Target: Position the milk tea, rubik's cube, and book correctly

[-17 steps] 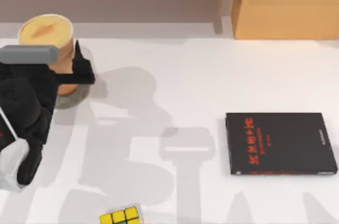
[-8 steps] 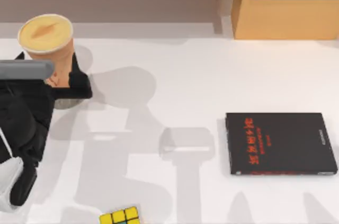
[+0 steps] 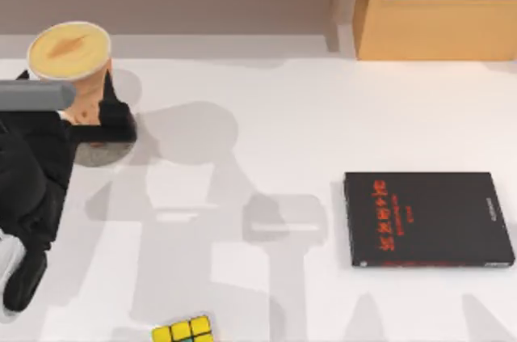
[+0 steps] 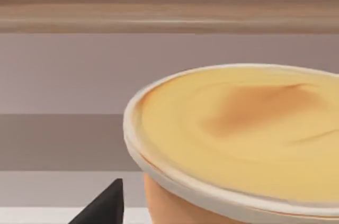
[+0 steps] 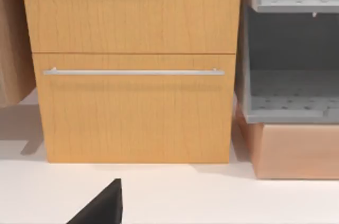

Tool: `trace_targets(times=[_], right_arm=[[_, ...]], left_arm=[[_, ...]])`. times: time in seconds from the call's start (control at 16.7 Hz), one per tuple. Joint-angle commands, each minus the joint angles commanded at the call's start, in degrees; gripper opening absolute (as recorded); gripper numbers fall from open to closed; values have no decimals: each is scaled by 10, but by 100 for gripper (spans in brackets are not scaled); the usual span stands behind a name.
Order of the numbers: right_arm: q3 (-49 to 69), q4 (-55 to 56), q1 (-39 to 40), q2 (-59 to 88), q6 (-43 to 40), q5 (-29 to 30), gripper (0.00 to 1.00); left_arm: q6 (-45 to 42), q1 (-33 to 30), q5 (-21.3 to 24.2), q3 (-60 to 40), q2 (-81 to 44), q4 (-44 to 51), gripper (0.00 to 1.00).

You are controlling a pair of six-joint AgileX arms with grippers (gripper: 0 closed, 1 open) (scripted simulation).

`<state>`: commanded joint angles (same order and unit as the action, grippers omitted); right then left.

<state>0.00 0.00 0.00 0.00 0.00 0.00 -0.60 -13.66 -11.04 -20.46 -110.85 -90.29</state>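
From my left wrist camera the milk tea (image 4: 238, 139) sits very close — its creamy yellow-orange top with a darker orange smear, a pale rim, and a strip of orange wall beneath. One dark fingertip (image 4: 106, 208) pokes up just beside it. Behind runs a wooden shelf (image 4: 169, 7).

— Where's the left arm?
— At the top view's far left, wrist low, its left gripper (image 3: 90, 120) reaching forward.
— And its jaws?
— One dark fingertip (image 4: 104, 207) shows; their gap can't be judged.
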Motion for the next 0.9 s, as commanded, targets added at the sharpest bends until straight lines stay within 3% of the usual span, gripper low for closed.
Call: trace_targets(times=[0.3,0.72,0.9], right_arm=[[0,0,0,0,0,0,100],[0,0,0,0,0,0,100],[0,0,0,0,0,0,100]], left_arm=[[0,-5,-6,22,110,85,100],[1,-5,-6,16,124,98,100],[18,-27,2,-23,156,152,100]])
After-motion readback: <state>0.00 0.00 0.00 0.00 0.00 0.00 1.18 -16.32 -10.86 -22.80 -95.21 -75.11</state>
